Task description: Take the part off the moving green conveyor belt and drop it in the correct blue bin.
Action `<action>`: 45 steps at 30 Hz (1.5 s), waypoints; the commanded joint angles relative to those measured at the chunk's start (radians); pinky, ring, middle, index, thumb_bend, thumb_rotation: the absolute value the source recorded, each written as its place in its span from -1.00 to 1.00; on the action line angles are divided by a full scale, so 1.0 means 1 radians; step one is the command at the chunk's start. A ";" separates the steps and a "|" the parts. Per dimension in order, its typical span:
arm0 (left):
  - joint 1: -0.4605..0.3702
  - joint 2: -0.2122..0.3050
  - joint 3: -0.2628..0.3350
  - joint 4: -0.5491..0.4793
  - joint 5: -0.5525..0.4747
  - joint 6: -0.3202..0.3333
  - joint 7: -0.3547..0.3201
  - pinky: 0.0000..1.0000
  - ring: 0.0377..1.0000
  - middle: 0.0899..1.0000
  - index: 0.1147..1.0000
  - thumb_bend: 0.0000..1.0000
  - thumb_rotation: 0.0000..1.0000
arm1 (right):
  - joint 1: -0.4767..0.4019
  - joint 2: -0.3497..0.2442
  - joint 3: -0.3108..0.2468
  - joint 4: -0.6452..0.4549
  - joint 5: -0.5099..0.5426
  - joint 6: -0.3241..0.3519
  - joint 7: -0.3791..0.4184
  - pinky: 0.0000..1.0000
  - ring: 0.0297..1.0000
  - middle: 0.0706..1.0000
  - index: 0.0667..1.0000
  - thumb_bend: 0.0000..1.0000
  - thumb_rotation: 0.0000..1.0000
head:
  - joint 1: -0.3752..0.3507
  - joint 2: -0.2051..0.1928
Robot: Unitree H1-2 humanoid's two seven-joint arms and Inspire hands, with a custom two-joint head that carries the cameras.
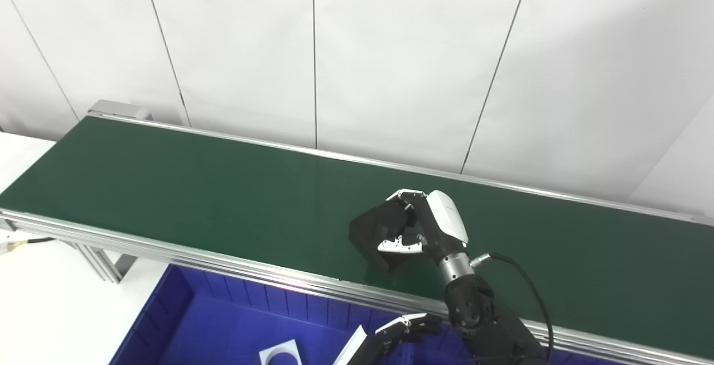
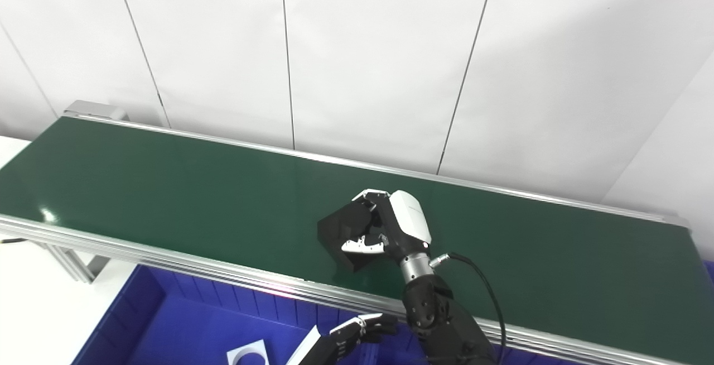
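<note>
Right hand (image 1: 427, 225) over green conveyor belt (image 1: 195, 197), fingers closed around black part (image 1: 379, 230).

Blue bin (image 1: 184, 320) just below belt's near rail, holding a white piece (image 1: 281, 354) on its floor. Left hand (image 1: 399, 330) above bin, fingers loosely curled, holding nothing. Part resting on belt near its near edge.

The right hand (image 1: 427, 225) has a white shell, black fingers, silver wrist and black cable (image 1: 524, 287).
</note>
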 commanded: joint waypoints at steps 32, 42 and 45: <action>-0.010 0.029 0.127 -0.072 -0.156 -0.037 -0.159 0.79 0.66 0.52 0.69 0.99 0.21 | 0.369 -0.122 -0.327 -1.041 0.079 0.126 0.195 -0.36 -0.25 -0.11 0.02 0.02 -1.00 | -0.485 0.028; -0.014 0.041 0.261 -0.160 -0.200 -0.037 -0.234 0.94 0.74 0.60 0.81 0.82 0.42 | 0.545 -0.220 -0.469 -1.248 0.053 0.285 0.261 -0.37 -0.27 -0.11 0.01 0.02 -1.00 | -0.693 0.207; -0.029 0.052 0.289 -0.191 -0.219 -0.031 -0.245 0.84 0.69 0.56 0.76 0.79 0.43 | 0.595 -0.253 -0.510 -1.285 0.072 0.320 0.286 -0.35 -0.25 -0.13 0.00 0.03 -1.00 | -0.718 0.251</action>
